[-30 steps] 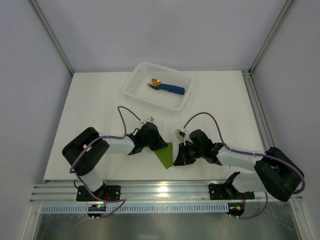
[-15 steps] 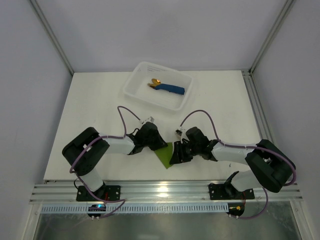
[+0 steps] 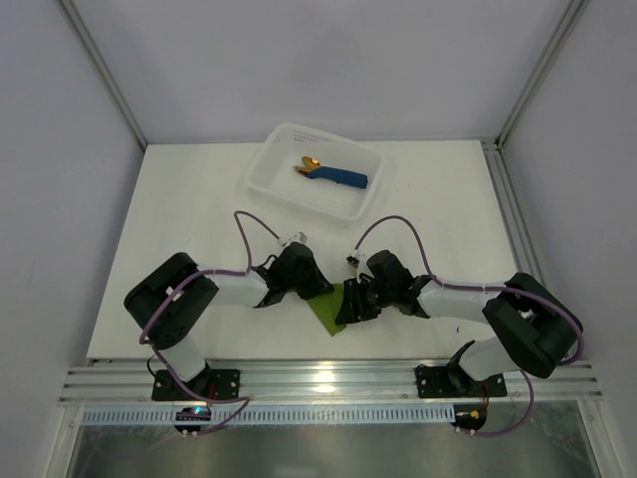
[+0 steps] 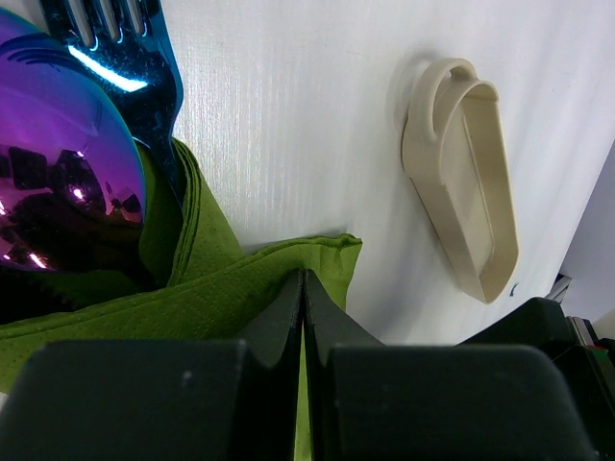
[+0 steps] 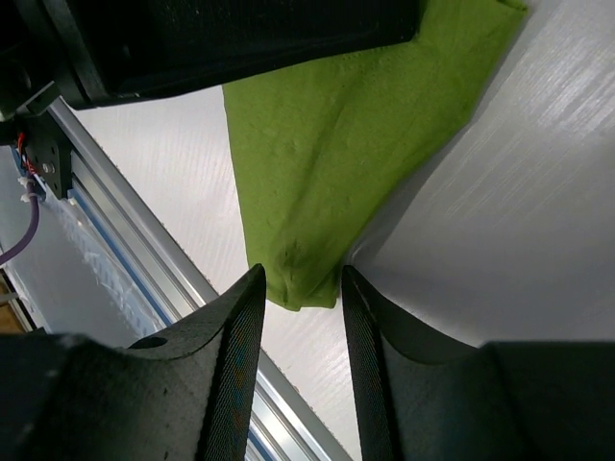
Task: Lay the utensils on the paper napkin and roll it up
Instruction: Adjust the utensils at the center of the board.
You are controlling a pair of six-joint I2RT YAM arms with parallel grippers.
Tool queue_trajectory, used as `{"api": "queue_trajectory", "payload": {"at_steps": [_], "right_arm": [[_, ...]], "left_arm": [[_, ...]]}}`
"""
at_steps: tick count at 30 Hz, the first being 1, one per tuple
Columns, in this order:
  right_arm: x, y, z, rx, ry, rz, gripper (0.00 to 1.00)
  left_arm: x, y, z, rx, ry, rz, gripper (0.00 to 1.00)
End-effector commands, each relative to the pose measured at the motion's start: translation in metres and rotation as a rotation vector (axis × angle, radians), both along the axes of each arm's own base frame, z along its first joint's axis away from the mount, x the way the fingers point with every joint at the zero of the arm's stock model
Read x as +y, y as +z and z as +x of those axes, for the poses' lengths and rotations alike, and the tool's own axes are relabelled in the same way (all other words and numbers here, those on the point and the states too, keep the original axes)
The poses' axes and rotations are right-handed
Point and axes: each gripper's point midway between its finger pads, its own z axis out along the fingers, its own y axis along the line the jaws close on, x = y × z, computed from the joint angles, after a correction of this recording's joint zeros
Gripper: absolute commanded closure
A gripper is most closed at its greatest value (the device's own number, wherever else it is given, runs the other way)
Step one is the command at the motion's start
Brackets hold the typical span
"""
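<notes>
The left tool (image 4: pixel 304 280) is pressed together. Its jaws meet on a folded edge of the paper napkin (image 4: pixel 221 293), and green paper shows in the seam between them. In its wrist view the utensils (image 4: pixel 91 144) lie at 10 o'clock from the tips, bedded in the napkin's folds. They are a spoon (image 4: pixel 53 182) with a mirrored purple bowl and, touching it, a fork (image 4: pixel 139 67) whose blue head reaches past the paper over the tabletop (image 4: pixel 288 115). At 2 o'clock a beige oblong ring (image 4: pixel 459 182) lies flat, near the napkin's corner but apart from it.

The right tool (image 5: pixel 300 277) stands spread, one jaw on each side of the napkin's pointed corner and not closed on it. Bare tabletop lies at 3 o'clock. At 12 o'clock in that view the left tool's black body overhangs the napkin and hides its far part. An aluminium rail (image 5: pixel 110 206) runs past at 8 o'clock.

From above, both tools crowd over the napkin by the tabletop's near edge, the left at its 10 o'clock and the right at its 3 o'clock. They cover much of it and hide the utensils. Well apart at 12 o'clock sits a white basket (image 3: pixel 269 169), which holds a blue rolled napkin (image 3: pixel 343 179) with gold cutlery (image 3: pixel 309 164).
</notes>
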Motion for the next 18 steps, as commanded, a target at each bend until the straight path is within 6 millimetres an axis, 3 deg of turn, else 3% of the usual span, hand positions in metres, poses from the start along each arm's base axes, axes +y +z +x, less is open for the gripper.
{"api": "queue_trajectory", "payload": {"at_steps": [1, 18], "right_arm": [[-0.005, -0.012, 0.007, -0.023, -0.006, -0.05, 0.58], [-0.001, -0.023, 0.005, 0.013, 0.003, -0.054, 0.84]], "left_arm": [[0.016, -0.023, -0.005, 0.043, 0.013, 0.09, 1.0], [0.019, -0.021, -0.006, 0.038, 0.015, 0.094, 1.0]]}}
